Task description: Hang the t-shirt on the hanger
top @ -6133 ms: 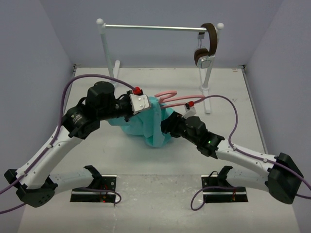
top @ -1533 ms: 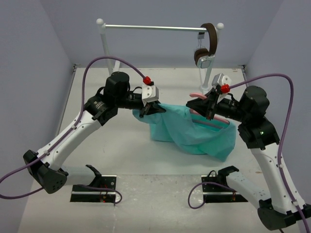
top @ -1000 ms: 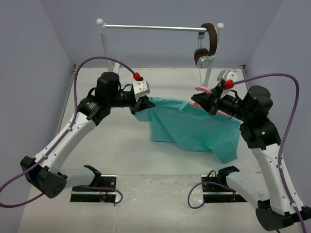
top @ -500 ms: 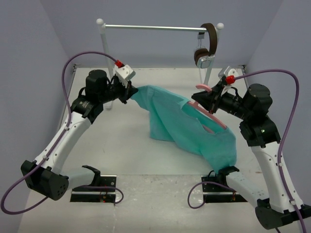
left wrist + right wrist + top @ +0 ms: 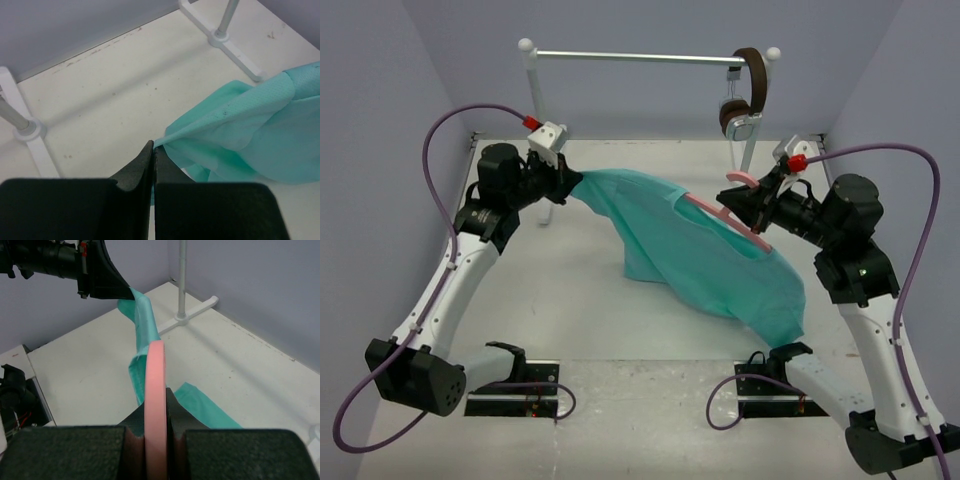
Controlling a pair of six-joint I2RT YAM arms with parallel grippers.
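Observation:
The teal t-shirt (image 5: 695,250) hangs stretched in the air between both arms, sagging toward the table at the lower right. My left gripper (image 5: 568,178) is shut on its upper left edge; in the left wrist view the cloth (image 5: 245,135) leaves the pinched fingertips (image 5: 153,146). The pale-pink hanger (image 5: 730,215) runs inside the shirt, with its hook end sticking out at the right. There my right gripper (image 5: 757,207) is shut on it. The right wrist view shows the pink bar (image 5: 155,390) clamped between the jaws, with the shirt (image 5: 142,325) beyond it.
A white clothes rail (image 5: 640,57) stands at the back, with brown-and-silver headphones (image 5: 745,95) hung on its right end. Its left post (image 5: 534,120) rises just behind my left gripper. Purple walls close in the left, back and right sides.
My left gripper has pulled the shirt's edge back and to the left, toward the rail's left post. The shirt is now stretched out longer over the hanger. The right gripper has moved well up and to the right.

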